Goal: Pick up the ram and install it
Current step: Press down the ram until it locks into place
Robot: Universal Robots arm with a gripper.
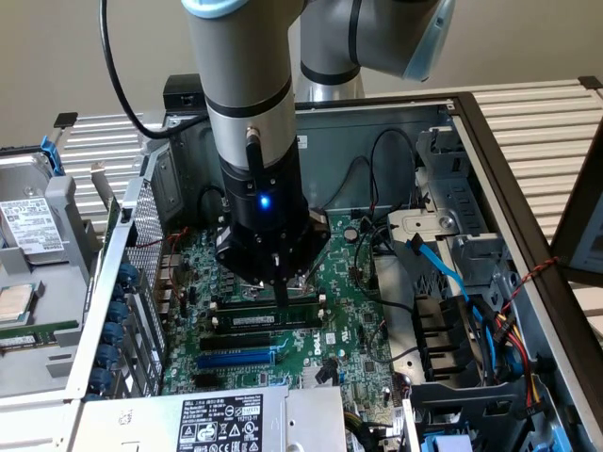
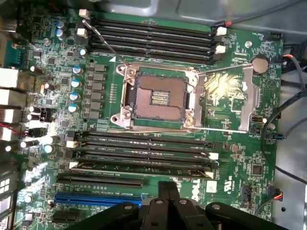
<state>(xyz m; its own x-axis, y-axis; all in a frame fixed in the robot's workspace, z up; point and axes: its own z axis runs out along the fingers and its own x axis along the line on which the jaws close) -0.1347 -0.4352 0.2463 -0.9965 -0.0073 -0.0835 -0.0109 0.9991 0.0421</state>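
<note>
The ram (image 2: 144, 165), a long green stick with black chips, is seen lying seated in the memory slot nearest the gripper, within the lower bank of black slots (image 2: 144, 146) on the motherboard (image 2: 230, 177); in the exterior view it appears as the stick (image 1: 268, 320) directly below the fingertips. The gripper (image 1: 282, 287) is positioned just above the ram with its fingers drawn together and nothing clamped between them; whether the tips touch the stick's upper edge cannot be told. White latches are seen at the slot ends (image 2: 214, 156). Beyond this bank, the open CPU socket (image 2: 160, 96) is shown with its metal load plate (image 2: 249, 96) swung aside, and a second bank of black memory slots (image 2: 153, 36) lies on its far side. A blue expansion slot (image 2: 98, 197) and a black one (image 2: 100, 182) are located beside the ram's bank. A coin cell battery (image 2: 260, 63) is mounted near the board's edge. The board is housed in an open computer case (image 1: 528, 188), with a blue cable (image 1: 438, 268) and drive bays toward the exterior view's right.
</note>
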